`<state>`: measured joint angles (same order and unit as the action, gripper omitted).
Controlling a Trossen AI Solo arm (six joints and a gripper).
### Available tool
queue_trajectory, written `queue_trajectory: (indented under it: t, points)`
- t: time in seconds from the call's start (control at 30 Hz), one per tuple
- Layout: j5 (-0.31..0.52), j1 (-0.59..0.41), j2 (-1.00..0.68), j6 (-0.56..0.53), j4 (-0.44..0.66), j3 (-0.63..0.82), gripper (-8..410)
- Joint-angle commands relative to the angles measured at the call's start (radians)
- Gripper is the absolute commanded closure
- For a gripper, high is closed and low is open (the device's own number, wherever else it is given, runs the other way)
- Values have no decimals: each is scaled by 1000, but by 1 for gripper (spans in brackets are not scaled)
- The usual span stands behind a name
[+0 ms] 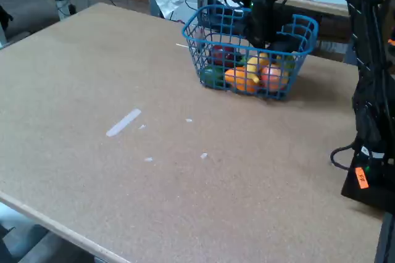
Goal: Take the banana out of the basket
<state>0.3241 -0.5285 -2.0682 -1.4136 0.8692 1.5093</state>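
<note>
Across the wide brown table (154, 170) almost nothing lies but a few pale scraps near the middle. Near the top middle of the fixed view sits the blue wire basket (210, 53), and over it the black arm reaches down from the far side, its gripper (266, 39) sunk between the rims so that I cannot tell whether its jaws are spread or pressed together. Down among the fruit the banana (255, 63) shows as a yellow shape just below the gripper, though I cannot say whether they touch. Beside it lie an orange fruit (241, 79), a pinkish one (271, 76), a dark red one (223, 55) and something green (211, 75). By my reckoning the reach and the grasp are made, but the lift and the setting down outside are left to do.
</note>
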Motion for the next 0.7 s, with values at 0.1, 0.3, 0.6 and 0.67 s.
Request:
queue_trajectory:
  t: [0.1,0.3,0.6,0.67]
  points:
    - [5,0,6,-3,-29,0,354]
    - [5,0,28,-2,-40,0,354]
    - [8,0,66,4,-75,0,354]
    - [13,0,66,3,-79,0,354]
